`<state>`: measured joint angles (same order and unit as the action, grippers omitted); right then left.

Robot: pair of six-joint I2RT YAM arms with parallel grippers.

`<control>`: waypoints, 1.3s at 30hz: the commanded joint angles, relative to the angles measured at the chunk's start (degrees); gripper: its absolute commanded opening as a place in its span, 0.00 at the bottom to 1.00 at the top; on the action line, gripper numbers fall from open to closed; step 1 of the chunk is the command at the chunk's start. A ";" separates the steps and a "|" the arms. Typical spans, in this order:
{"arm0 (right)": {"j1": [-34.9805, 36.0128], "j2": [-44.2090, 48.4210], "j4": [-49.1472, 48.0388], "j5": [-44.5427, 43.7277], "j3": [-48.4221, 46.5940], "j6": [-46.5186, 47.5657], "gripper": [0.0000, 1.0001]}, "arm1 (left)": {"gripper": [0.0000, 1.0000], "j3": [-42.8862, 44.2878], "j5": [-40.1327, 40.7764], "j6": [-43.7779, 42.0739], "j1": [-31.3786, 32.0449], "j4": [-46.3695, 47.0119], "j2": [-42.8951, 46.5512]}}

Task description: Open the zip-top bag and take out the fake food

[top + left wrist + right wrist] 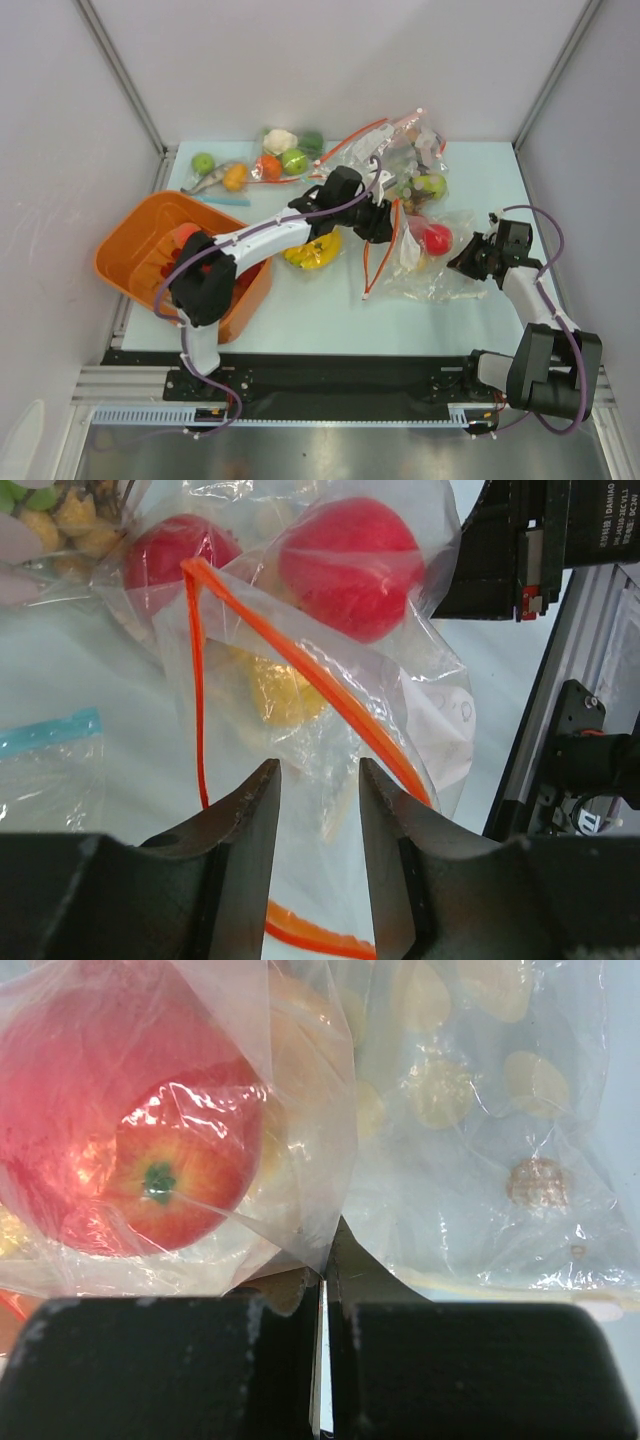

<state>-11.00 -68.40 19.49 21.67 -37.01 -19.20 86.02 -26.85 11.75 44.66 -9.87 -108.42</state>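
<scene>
Pinching zip-top bag (470,1170), right end effector (325,1278), DAMIAO label (597,515)

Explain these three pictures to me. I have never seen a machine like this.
These are two robot arms bolted at the near edge of a table. The wide picture looks down from above and behind them; the other two come from cameras on each wrist. On the table lie an orange bin, bananas and several clear bags of toy food. The right pincer is shut on the edge of the zip-top bag, with a red apple inside. The left pincer stands open at that bag's orange zip strip, nothing between its jaws.
</scene>
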 commanded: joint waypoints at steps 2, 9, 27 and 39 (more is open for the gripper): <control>-0.42 1.86 1.34 0.04 -2.62 0.92 0.00 | 0.43 2.22 -4.08 1.79 0.51 6.52 -2.75; -1.12 5.64 6.70 -0.31 -5.70 0.92 0.10 | 0.45 3.28 -5.23 2.67 0.51 9.34 -6.71; -4.11 2.93 3.02 0.04 -10.80 -0.75 0.54 | 0.46 3.54 -7.25 5.47 0.51 12.50 -9.70; -4.90 -7.97 -8.32 1.09 -10.62 -2.51 0.45 | 0.65 3.28 -11.20 11.62 0.51 20.06 -10.23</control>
<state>-15.64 -75.13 16.64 21.91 -46.76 -20.80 87.35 -35.24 20.51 44.80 4.97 -117.91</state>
